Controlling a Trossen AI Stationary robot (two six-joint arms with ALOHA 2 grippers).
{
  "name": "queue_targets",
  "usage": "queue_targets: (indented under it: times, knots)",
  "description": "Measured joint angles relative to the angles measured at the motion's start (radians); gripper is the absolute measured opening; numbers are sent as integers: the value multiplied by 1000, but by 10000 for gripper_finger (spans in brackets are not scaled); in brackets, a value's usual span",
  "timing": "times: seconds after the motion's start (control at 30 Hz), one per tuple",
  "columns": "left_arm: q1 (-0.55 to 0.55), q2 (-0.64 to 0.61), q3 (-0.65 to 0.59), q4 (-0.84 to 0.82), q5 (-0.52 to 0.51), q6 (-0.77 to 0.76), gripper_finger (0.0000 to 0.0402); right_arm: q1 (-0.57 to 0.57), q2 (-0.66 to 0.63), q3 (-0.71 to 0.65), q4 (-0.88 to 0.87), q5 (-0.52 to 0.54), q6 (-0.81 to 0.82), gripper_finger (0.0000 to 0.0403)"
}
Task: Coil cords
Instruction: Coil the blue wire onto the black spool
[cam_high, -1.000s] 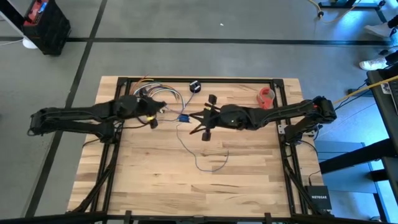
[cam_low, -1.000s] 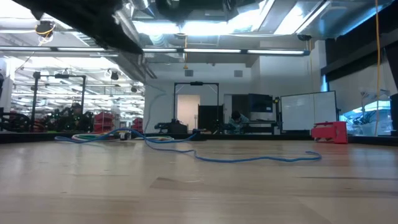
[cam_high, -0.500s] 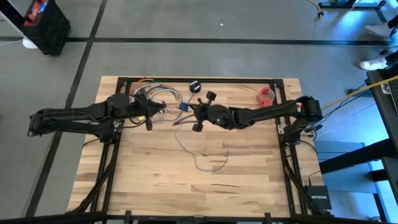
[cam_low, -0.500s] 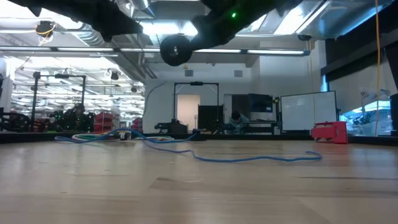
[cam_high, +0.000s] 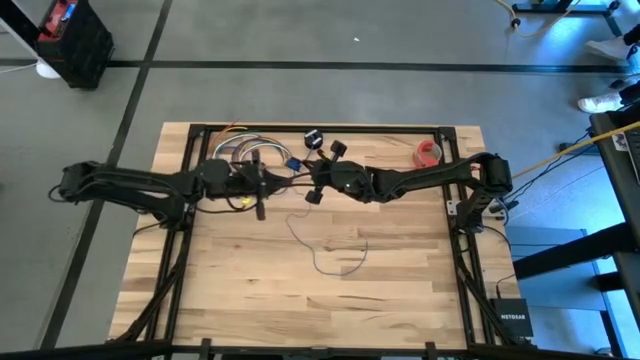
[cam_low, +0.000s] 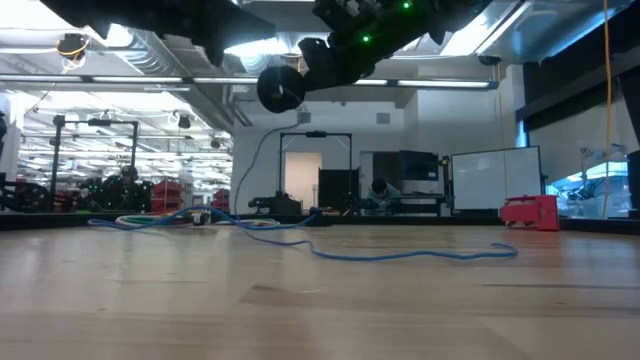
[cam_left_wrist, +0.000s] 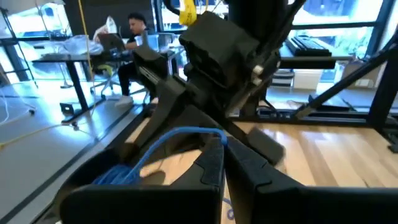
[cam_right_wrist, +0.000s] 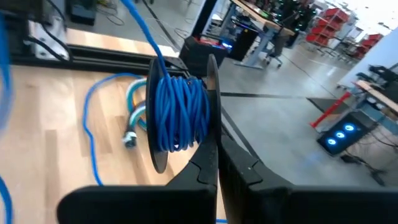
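Since earlier frame we are pushing left gripper (cam_high: 262, 192) across table (cam_high: 400, 290) toward spool (cam_right_wrist: 177, 115), right gripper (cam_high: 318, 178) edging closer to cable bundle (cam_high: 243, 150). We are holding spool off table, right jaws clamped on it, blue cord (cam_high: 325, 250) wound round it. We are pinching cord in left jaws, closed; loose end trailing on table below spool

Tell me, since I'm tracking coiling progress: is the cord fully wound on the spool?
No. The spool carries many turns, but loose cord lies spread across the table.
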Motion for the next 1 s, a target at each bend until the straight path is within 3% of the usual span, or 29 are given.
queue_targets:
  times: [0.23,0.43,0.73,1.0]
  knots:
    - [0,166,0,151,0,2,1,0,0,0,24,-61,29,3]
    - [0,266,21,156,-4,13,1,0,-18,4,47,-122,31,3]
    - [18,286,27,151,-16,22,1,2,-103,37,42,-229,34,3]
    - [18,285,29,152,-15,59,1,8,-156,48,20,-262,35,3]
